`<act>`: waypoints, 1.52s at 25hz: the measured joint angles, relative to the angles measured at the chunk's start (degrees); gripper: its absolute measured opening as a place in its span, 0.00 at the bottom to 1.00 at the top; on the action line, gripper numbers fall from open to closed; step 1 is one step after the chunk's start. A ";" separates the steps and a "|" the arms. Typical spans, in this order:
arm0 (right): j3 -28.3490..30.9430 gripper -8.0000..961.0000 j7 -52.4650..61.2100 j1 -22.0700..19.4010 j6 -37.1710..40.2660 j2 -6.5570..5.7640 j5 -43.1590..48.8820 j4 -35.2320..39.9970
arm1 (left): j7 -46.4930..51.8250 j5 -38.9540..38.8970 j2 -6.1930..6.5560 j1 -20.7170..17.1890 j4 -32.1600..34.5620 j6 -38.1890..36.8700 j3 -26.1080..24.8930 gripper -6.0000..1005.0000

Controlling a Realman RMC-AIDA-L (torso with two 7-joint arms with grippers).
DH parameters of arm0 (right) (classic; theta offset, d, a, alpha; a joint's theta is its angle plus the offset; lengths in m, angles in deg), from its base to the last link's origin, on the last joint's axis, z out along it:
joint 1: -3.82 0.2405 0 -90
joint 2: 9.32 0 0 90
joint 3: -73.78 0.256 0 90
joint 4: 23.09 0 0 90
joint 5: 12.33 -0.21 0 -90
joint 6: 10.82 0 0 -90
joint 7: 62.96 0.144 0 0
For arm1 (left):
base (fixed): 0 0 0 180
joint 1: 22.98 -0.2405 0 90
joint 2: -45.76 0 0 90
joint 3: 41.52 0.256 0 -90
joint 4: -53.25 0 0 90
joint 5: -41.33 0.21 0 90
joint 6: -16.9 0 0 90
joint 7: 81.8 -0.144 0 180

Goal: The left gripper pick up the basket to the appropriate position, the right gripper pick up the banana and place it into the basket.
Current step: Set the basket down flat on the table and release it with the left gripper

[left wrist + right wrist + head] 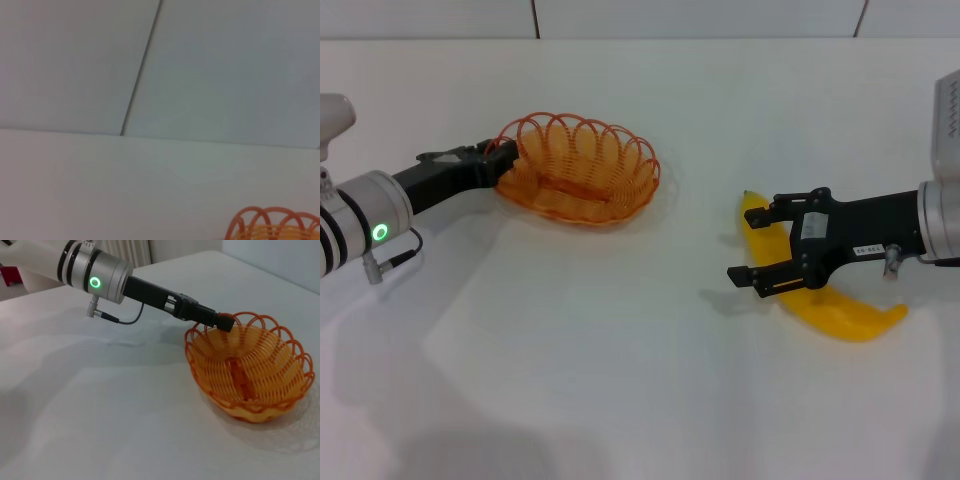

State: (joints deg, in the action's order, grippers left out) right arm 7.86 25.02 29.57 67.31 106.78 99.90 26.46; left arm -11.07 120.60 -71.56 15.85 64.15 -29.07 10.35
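The orange wire basket (582, 170) sits at the table's back left; it also shows in the right wrist view (250, 370), and its rim shows in the left wrist view (272, 225). My left gripper (505, 155) is shut on the basket's left rim, which the right wrist view (225, 322) shows too. The yellow banana (845, 315) lies flat on the table at the right, its greenish tip pointing to the back. My right gripper (750, 245) is open just over the banana's back half, both fingers reaching across above it.
The white table (620, 360) runs back to a white panelled wall (200, 65). The left arm's silver cuff with a green light (380, 232) and a thin cable hang near the table's left edge.
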 joint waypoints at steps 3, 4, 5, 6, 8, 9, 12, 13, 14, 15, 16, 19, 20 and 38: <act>0.00 0.91 -0.01 -0.05 0.00 0.00 0.00 0.00 | -1.47 0.00 0.00 0.00 0.00 -0.49 0.09 0.25; 0.00 0.91 -0.03 -0.11 0.00 0.00 0.00 0.00 | -2.16 0.00 0.00 -0.01 0.00 -0.82 0.09 0.29; 0.00 0.91 -0.08 -0.19 0.00 0.00 0.00 0.00 | -2.91 0.00 0.00 -0.06 0.00 -1.22 0.06 0.33; 0.00 0.91 -0.11 -0.24 0.00 0.00 0.00 0.00 | -3.28 0.00 0.00 -0.10 0.02 -1.47 0.02 0.37; 0.14 0.91 -0.24 -0.31 0.00 0.00 0.00 -0.02 | -4.40 -0.04 0.00 -0.46 0.41 -2.71 -0.09 0.45; 0.25 0.91 -0.29 -0.34 0.00 0.00 0.00 -0.04 | -4.86 -0.14 0.01 -0.64 0.53 -3.25 -0.10 0.49; 0.40 0.91 -0.39 -0.35 0.00 0.04 0.00 -0.07 | -7.54 -1.53 0.14 -1.51 0.65 -5.58 -0.11 0.54; 0.41 0.91 -0.40 -0.36 0.00 0.06 0.00 -0.07 | -8.80 -2.31 0.18 -1.89 0.70 -6.36 -0.11 0.55; 0.42 0.91 -0.41 -0.39 0.00 0.08 0.00 -0.08 | -10.20 -3.11 0.21 -2.27 0.75 -7.31 -0.09 0.57; 0.42 0.91 -0.41 -0.41 0.00 0.09 0.00 -0.08 | -11.33 -3.65 0.23 -2.68 0.83 -8.18 -0.07 0.57; 0.42 0.91 -0.43 -0.43 0.00 0.09 0.00 -0.08 | -11.99 -3.94 0.28 -3.04 0.95 -8.89 -0.06 0.58; 0.31 0.91 -0.49 -0.46 0.00 0.09 0.00 -0.08 | -13.82 -4.42 0.47 -5.25 2.74 -12.01 0.04 0.59; 0.28 0.91 -0.51 -0.46 0.00 0.09 0.00 -0.08 | -14.06 -4.45 0.51 -6.04 3.61 -12.79 0.10 0.60; 0.10 0.91 0.05 -2.33 1.52 0.94 -0.62 4.85 | -10.87 8.43 3.09 -12.37 8.35 -23.93 0.60 0.80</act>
State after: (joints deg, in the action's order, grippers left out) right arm 7.96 25.07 27.25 68.83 107.72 99.28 31.31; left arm -21.94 129.03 -68.47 3.48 72.50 -53.00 10.95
